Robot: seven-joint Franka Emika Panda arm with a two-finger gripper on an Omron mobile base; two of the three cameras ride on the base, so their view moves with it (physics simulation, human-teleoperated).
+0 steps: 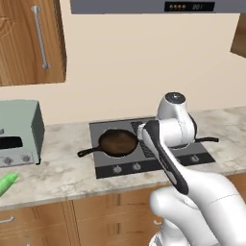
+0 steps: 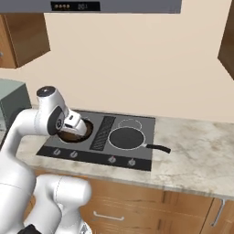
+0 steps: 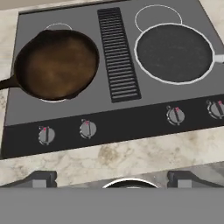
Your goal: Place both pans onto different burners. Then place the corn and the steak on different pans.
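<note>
Both pans sit on the cooktop (image 3: pixel 109 127), on separate burners, so the first half of the task looks done. The cast-iron skillet (image 3: pixel 57 63) is on the burner left of the ribbed grille (image 3: pixel 117 54) as the hand camera frames it, handle sticking out past the glass edge toward the tabletop (image 1: pixel 62 175); it covers most of its ring, slightly off-centre. The dark grey pan (image 3: pixel 175 52) sits inside the big ring on the other side, long handle (image 2: pixel 157 147) pointing away from the skillet, so the two don't foul each other. A smaller burner ring (image 3: pixel 157 17) behind it is bare. The end effector (image 3: pixel 111 179) hangs above the knob row (image 3: pixel 87 129), looking down at the stove, tips spread wide and empty, nothing between them. The corn (image 1: pixel 6 182) lies well off to the left on the tabletop, near the front edge, in front of the grey-green toaster oven (image 1: pixel 19 132). Can't locate the steak. My read: next is food pickup, and the corn is far enough away that the arm needs a long swing or the base must drive. The cob is round, so it could roll in a loose pinch; grip across the middle.
</note>
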